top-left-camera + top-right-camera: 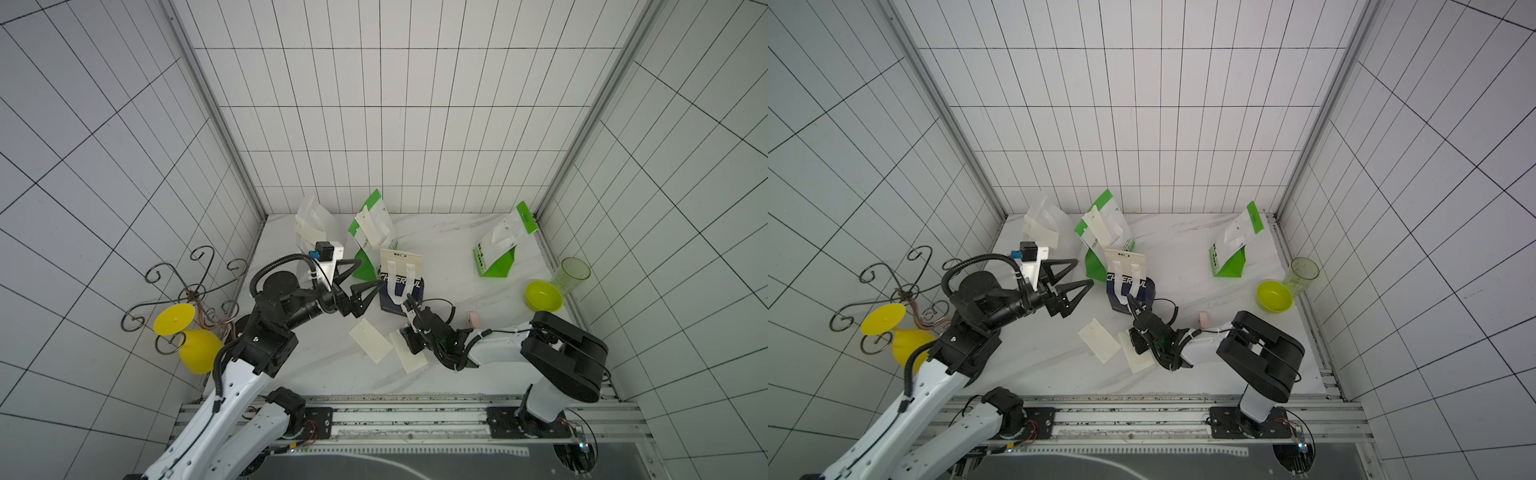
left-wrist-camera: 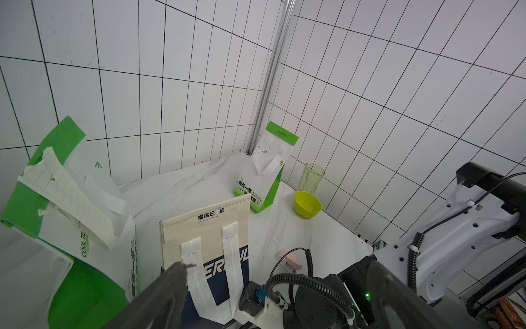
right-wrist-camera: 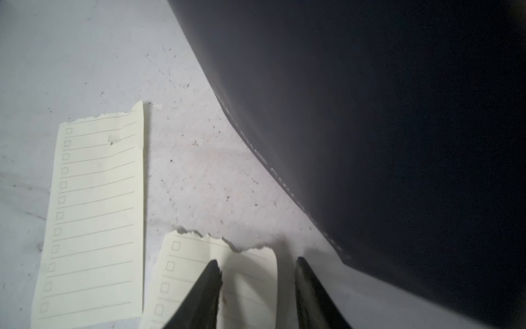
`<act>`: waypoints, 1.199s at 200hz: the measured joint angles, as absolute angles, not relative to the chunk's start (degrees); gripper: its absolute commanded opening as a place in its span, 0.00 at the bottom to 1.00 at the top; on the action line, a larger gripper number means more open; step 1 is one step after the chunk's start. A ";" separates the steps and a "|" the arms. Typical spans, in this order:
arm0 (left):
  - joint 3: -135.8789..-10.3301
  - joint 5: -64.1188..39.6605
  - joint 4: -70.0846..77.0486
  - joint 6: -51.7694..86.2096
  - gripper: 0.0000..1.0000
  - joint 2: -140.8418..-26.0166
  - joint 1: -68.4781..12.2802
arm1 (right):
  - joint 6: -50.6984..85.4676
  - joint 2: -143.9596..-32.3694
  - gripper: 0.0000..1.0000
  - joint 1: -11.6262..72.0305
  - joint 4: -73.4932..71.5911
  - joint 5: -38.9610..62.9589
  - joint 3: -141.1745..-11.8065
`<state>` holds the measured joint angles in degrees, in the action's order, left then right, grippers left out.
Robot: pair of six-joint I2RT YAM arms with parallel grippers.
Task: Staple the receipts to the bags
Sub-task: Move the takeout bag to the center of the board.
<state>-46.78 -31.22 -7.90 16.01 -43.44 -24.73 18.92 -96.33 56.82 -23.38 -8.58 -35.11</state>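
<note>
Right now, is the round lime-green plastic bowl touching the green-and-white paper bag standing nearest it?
Apart. The left wrist view shows a strip of white marble table between the lime-green bowl and the green-and-white bag.

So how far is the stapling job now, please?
About halfway, it seems. Done: one receipt hangs on the white bag, another on the green bag beside it. In hand: the right gripper, jaws apart, is down at a loose receipt beside the navy bag; the left gripper is open. Left: that slip, a second loose receipt, the navy bag and the green bag near the cup.
</note>
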 measured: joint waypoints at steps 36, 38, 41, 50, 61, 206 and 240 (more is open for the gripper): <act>-46.78 -30.79 -8.03 16.01 0.97 -43.46 -24.77 | 19.00 -97.08 0.00 58.98 -23.62 -10.72 -35.38; -46.78 -30.76 -8.03 16.01 0.97 -43.46 -24.77 | 19.03 -97.03 0.00 59.02 -23.70 -10.81 -35.29; -46.78 -30.70 -8.03 16.01 0.97 -43.48 -24.77 | 19.03 -97.01 0.00 59.07 -23.70 -10.96 -35.27; -46.78 -30.65 -8.01 16.01 0.97 -43.55 -24.80 | 19.03 -96.51 0.00 59.24 -23.68 -11.09 -34.96; -46.78 -30.63 -8.01 16.01 0.97 -43.68 -24.82 | 19.00 -94.56 0.00 59.37 -23.53 -11.03 -33.43; -46.41 -39.64 -3.29 15.86 0.97 -50.85 -25.17 | 16.25 -52.10 0.00 53.78 -19.18 1.32 -29.63; -46.26 -44.56 -1.21 14.63 0.97 -52.88 -27.70 | 16.27 -46.74 0.00 52.18 -16.93 7.88 -29.69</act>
<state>-46.26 -44.56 -1.21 14.63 -52.88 -27.70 16.27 -46.74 52.18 -16.93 7.88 -29.69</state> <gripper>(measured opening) 0.970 0.049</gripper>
